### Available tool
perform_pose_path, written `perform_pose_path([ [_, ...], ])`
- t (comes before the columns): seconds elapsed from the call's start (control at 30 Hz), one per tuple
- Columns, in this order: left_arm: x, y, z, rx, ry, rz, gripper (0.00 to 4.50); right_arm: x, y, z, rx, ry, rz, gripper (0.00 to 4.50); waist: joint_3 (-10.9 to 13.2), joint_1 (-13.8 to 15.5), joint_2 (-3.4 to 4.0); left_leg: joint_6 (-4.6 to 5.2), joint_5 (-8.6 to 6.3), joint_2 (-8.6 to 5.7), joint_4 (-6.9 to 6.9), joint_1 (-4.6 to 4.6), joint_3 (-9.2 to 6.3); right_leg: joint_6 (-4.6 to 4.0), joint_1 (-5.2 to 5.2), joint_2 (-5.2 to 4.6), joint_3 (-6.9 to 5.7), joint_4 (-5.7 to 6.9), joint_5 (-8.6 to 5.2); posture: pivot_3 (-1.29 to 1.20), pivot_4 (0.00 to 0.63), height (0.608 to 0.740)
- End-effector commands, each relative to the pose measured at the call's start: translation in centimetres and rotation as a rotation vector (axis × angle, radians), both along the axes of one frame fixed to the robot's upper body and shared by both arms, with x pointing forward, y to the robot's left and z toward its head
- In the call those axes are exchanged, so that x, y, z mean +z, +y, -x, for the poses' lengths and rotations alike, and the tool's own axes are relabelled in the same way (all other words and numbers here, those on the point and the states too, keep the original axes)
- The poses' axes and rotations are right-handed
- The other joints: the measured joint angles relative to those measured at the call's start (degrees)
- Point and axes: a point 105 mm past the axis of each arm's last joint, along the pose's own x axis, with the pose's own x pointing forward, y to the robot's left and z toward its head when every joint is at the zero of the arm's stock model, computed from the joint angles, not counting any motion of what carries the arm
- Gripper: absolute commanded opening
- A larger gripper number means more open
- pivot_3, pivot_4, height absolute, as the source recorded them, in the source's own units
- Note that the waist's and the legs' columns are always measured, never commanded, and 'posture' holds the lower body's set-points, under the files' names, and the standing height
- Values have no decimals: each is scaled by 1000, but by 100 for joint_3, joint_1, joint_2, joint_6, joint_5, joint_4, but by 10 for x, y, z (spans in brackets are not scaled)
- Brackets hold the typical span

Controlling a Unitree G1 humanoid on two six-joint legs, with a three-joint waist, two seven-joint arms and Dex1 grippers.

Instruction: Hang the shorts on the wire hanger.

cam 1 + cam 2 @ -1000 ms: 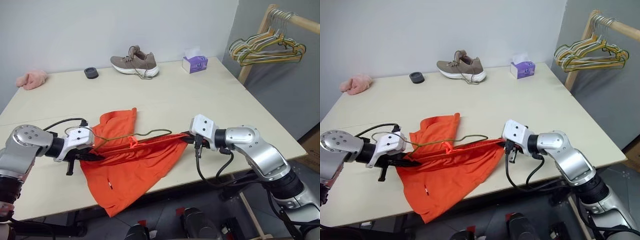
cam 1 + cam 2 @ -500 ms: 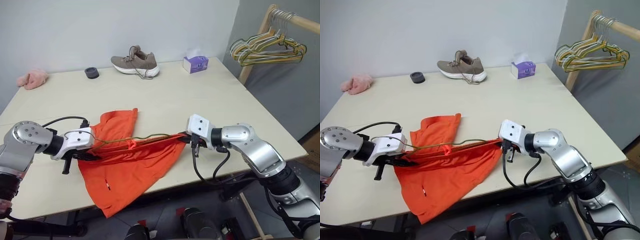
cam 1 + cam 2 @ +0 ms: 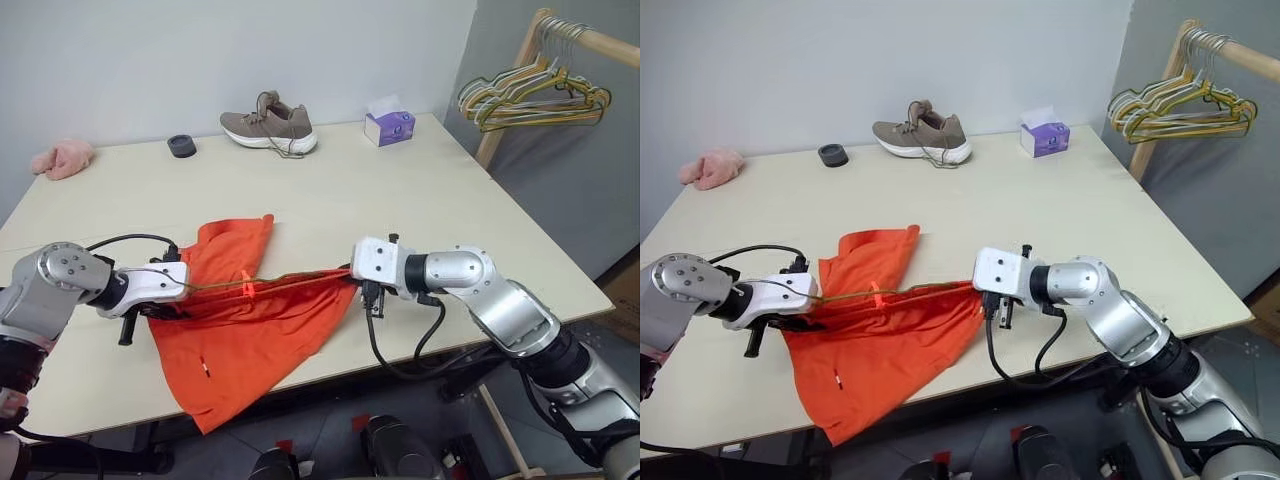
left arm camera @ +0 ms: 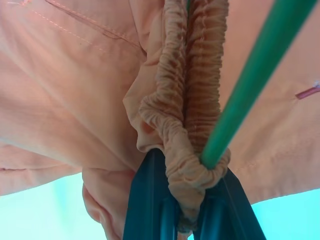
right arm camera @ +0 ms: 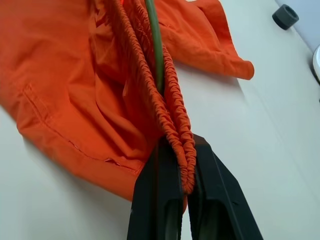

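the shorts point(image 3: 250, 320) are bright orange fabric with a gathered elastic waistband point(image 5: 172, 125) and a small orange drawstring loop point(image 3: 245, 276); the waistband is pulled into a taut, nearly level line above the near part of the table, its two ends pinched, while one leg lies flat on the tabletop toward the far side and the rest sags down past the table's near edge. the wire hanger point(image 3: 290, 281) is thin olive-green wire; it runs along the stretched waistband, between the two gathered layers of elastic, as the right wrist view shows, with the wire emerging from the bunched fabric at the left end point(image 4: 250, 75)
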Motion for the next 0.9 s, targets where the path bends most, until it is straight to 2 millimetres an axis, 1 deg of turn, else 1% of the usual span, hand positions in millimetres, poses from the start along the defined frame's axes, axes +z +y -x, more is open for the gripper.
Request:
perform_pose_path([
  [0.03, 0, 35, 3, 83, 15, -163, 0, 11, -9, -18, -75, -138, 50, 0, 0, -2, 0, 0, 0, 0, 0, 0, 0, 0, 0, 0, 0, 0, 0, -221, 55, 740],
  [0.1, 3, 38, 0, 77, -5, -194, 0, 7, -8, -19, -73, -144, 62, 0, -1, -2, -2, 0, 0, 0, 0, 0, -1, 0, 0, 0, -1, 0, 0, -220, 52, 740],
  [0.17, 4, 42, -1, 74, -17, -225, 0, 15, -2, -18, -71, -156, 15, 0, -1, -5, -1, 0, 0, -1, 1, 0, 0, 1, 0, 0, 0, 1, 1, -221, 51, 740],
  [0.23, 5, 40, -4, 70, -38, -222, 0, 17, 4, -15, -48, -171, 23, 0, -1, -15, -1, 0, 0, 0, 1, 0, 0, 1, 0, 0, 0, 1, 1, -225, 48, 740],
  [0.33, 7, 26, -12, 53, -76, -176, 0, 6, 11, -13, -16, -176, 70, 0, -2, -10, -2, 0, 0, -1, 1, -2, 0, 1, 0, 0, 0, 0, 1, -222, 40, 740],
  [0.43, 9, 7, -17, 16, -106, -135, 0, 8, 23, -8, 19, -173, 55, 0, -3, -11, -5, 0, 0, -1, 1, -2, -2, 2, 0, 0, -1, 1, 1, -223, 35, 740],
  [0.5, 11, 1, -18, 3, -118, -127, 0, 9, 26, -8, 23, -177, 53, 0, -4, -11, -5, 0, 0, -1, 1, -1, -3, 2, 0, 0, -2, 3, 1, -224, 34, 740],
  [0.57, 14, -6, -21, -14, -139, -124, 0, 7, 28, -8, 42, -192, 73, 0, -5, -10, -7, 0, 0, -1, 3, -2, -3, 2, 0, 0, -2, 5, 1, -220, 29, 740],
  [0.67, 20, -24, -26, -49, -187, -104, 0, 3, 37, -2, 94, -199, 89, 0, -8, -6, -12, 0, 0, -2, 4, -1, -3, 4, 1, 0, -2, 4, 2, -218, 27, 740],
  [0.9, 20, -42, -30, -66, -230, -82, 0, 2, 51, 8, 140, -152, 61, 0, -12, -14, -18, -1, 0, -2, 4, -1, -5, 4, 1, 0, -2, 7, 2, -221, 24, 740],
])
